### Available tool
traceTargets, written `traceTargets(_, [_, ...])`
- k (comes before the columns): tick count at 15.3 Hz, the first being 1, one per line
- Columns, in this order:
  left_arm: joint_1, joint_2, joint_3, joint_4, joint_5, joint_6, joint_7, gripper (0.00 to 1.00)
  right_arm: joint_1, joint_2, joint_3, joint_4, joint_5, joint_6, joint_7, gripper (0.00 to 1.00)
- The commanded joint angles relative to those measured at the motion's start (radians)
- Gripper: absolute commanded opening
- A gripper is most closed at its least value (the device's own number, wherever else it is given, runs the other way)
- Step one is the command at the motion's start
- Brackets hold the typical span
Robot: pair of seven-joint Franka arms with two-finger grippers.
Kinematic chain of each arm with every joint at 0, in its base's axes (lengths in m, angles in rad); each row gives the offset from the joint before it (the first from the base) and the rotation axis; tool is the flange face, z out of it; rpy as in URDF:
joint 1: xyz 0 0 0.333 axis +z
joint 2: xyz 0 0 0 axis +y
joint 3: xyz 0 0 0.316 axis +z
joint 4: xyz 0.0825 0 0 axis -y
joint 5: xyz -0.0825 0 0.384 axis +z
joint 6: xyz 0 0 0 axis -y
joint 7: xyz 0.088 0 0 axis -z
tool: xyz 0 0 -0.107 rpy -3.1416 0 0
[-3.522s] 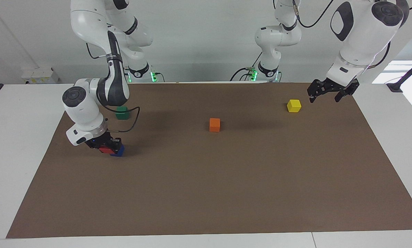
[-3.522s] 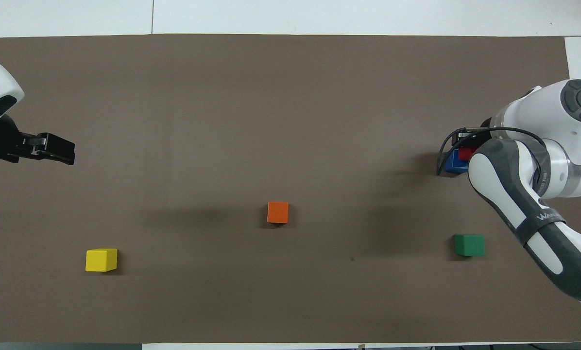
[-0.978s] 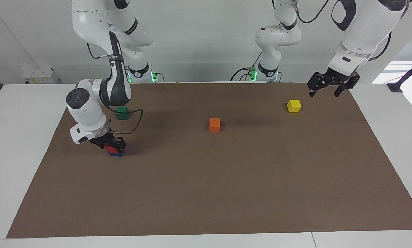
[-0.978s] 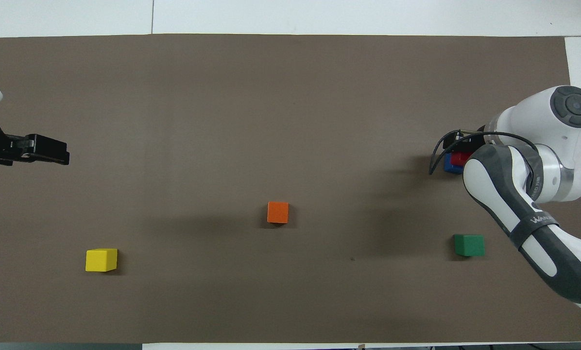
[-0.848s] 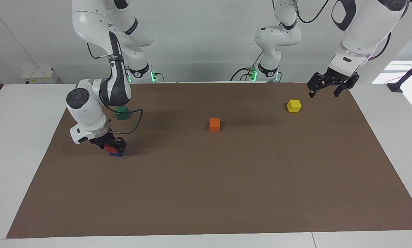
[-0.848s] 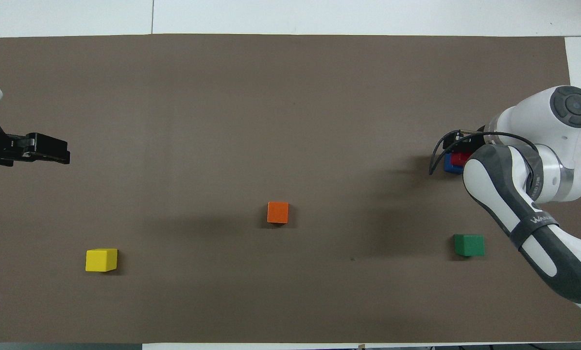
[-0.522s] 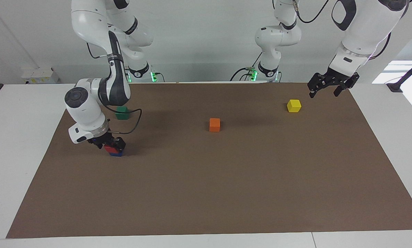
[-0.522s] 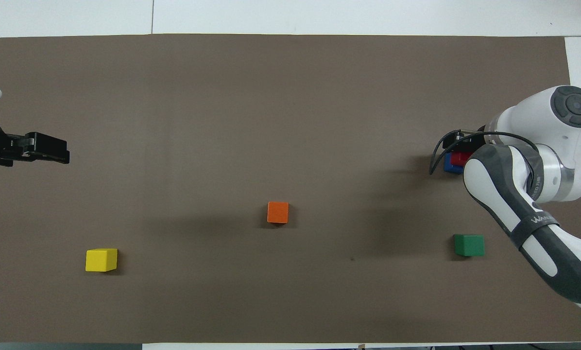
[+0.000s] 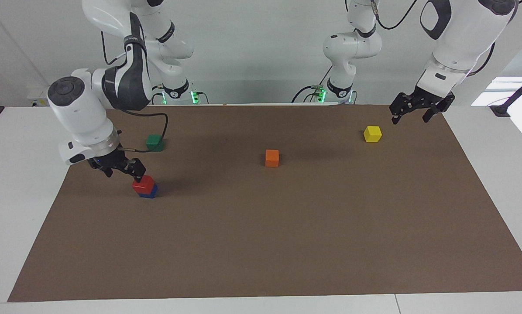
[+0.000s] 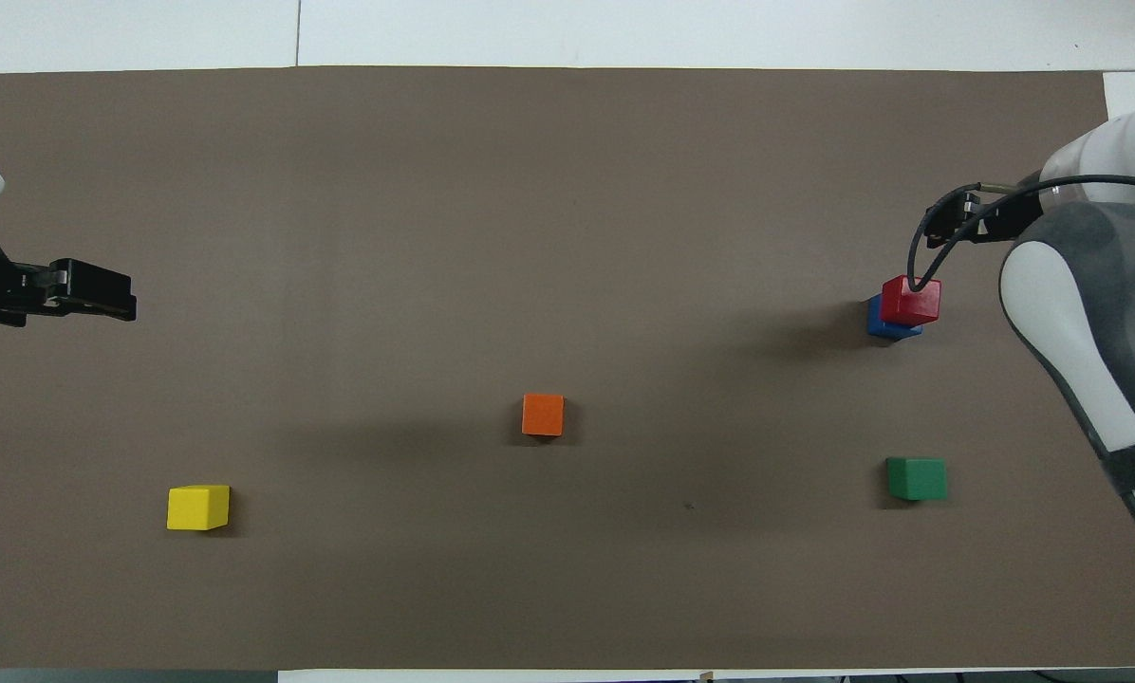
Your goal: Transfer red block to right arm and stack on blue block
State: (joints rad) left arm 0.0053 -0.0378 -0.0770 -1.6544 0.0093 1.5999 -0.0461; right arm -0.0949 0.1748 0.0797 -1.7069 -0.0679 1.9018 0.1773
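Facing view: the red block (image 9: 143,184) sits on top of the blue block (image 9: 149,192), the two stacked on the brown mat (image 9: 287,244) toward the right arm's end of the counter (image 9: 21,183). The right pincer (image 9: 120,171) hangs in the air just above the stack, clear of the red block, its fingers spread apart and holding nothing. The right arm (image 9: 86,113) bends down to it from its base at the robots' edge. A green block (image 9: 155,142) lies nearer the robots than the stack. An orange block (image 9: 272,158) rests around the middle of the mat. A yellow block (image 9: 372,134) lies toward the left arm's end, near the robots' edge. The left pincer (image 9: 410,114) hovers over the mat's corner at that end, beside the yellow block and apart from it, fingers open and empty; the left arm waits there.

Overhead view: the red block (image 10: 910,300) covers most of the blue block (image 10: 876,321), slightly offset from it. The right pincer (image 10: 958,220) shows over the mat beside the stack, partly hidden by the right arm (image 10: 1089,313). The green block (image 10: 916,477) lies between the stack and the robots' edge. The orange block (image 10: 543,415) is near the centre, the yellow block (image 10: 197,507) toward the left arm's end. The left pincer (image 10: 93,290) juts in over that end's edge of the mat (image 10: 530,190), open.
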Motion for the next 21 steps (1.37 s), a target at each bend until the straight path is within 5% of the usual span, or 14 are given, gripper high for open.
traceTargets(1, [0.002, -0.027, 0.003, -0.028, -0.012, 0.008, -0.012, 1.0, -0.006, -0.089, 0.006, -0.005, 0.006, -0.087, -0.084, 1.0])
traceTargets(7, [0.002, -0.027, 0.003, -0.028, -0.012, 0.008, -0.011, 1.0, -0.019, -0.216, -0.006, 0.001, 0.01, -0.276, -0.226, 1.0])
traceTargets(21, [0.002, -0.027, 0.003, -0.028, -0.012, 0.006, -0.011, 1.0, -0.031, -0.173, -0.006, 0.086, 0.062, -0.323, -0.179, 1.0])
